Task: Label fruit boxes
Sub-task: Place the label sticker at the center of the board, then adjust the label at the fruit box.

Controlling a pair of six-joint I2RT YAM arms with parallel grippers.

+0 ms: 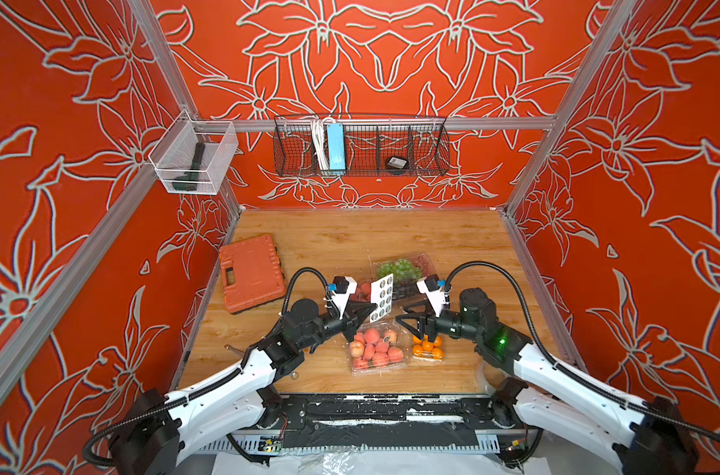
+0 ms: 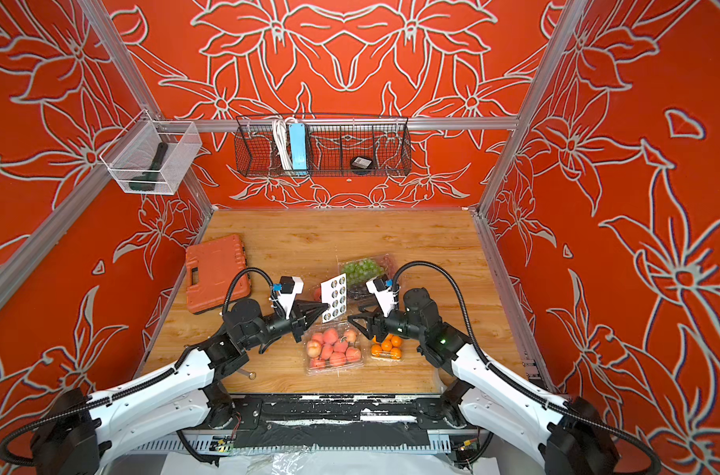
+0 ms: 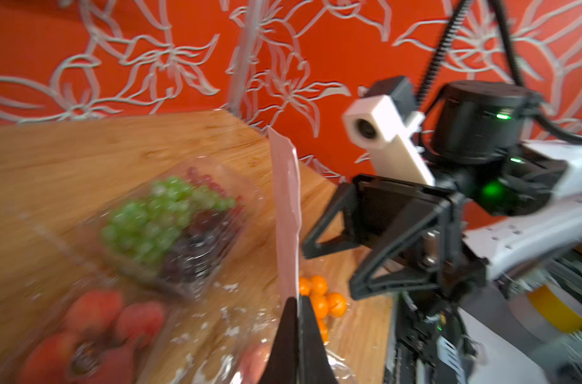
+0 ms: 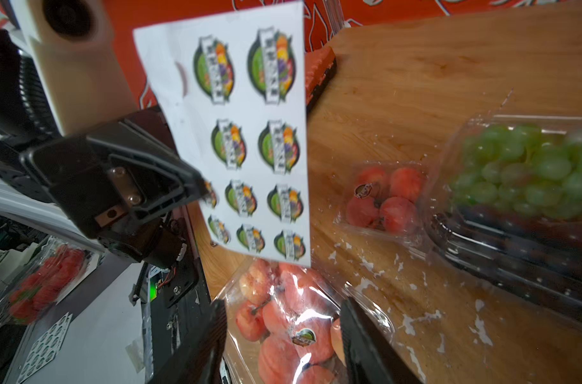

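**Sheet up, next sticker to be peeled**

Nearest the robot: large peach box (image 1: 377,347), flat on the bench (image 1: 350,230), lid shut, one round sticker already on top in the right wrist view. Just right of the large peach box, almost touching: orange box (image 1: 428,349), partly hidden under the right arm, so no telling whether labelled.

Raised above the far edge of the large peach box: sticker sheet (image 1: 382,297), held upright, printed face toward the right arm. Pinched at the edge nearest the left arm by the left fingers (image 1: 366,309), clamped tight on the paper. Over the far right corner of the large peach box: right fingers (image 1: 402,316), parted, holding nothing, clear of the sheet.

Beyond the large peach box, partly behind the sheet: small peach box (image 4: 381,196), sticker on its lid. Farther off and to the right: grape box (image 1: 403,269), no sticker seen on it. Far left of the large peach box, well apart: orange tool case (image 1: 251,273), no part of the job.

Seemingly the peel step, with at least the grape box left to label. Calls next for bringing the right fingers in to the sheet, nipping only a sticker's rim, then drawing it off against a firm left hold. Risk: catching the backing paper too, or tugging the sheet loose.
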